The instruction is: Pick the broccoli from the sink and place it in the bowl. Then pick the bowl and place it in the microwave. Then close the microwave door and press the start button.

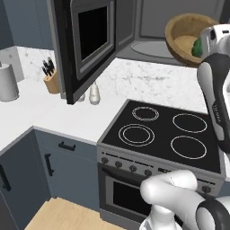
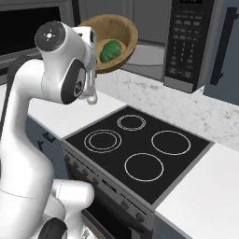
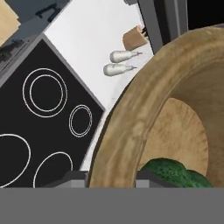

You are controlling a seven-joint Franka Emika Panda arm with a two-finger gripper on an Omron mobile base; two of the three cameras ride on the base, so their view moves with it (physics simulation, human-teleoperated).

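Note:
My gripper (image 3: 111,177) is shut on the rim of the brown wooden bowl (image 3: 131,127), which it holds tilted in the air above the stove's back edge. The dark-green broccoli (image 2: 111,50) lies inside the bowl (image 2: 119,28), low against its wall. The bowl (image 1: 182,33) hangs just in front of the microwave's (image 1: 148,27) grey open inside. The microwave door (image 1: 87,40) stands swung wide open to the left, its black window facing the cooktop. The microwave's button panel (image 2: 186,37) is to the right of the bowl. The sink is out of view.
A black cooktop (image 1: 157,130) with white ring burners lies below the bowl. Two pale shakers (image 1: 93,93) and a knife block (image 1: 51,76) stand on the white counter under the open door. A grey canister (image 1: 6,83) sits far left.

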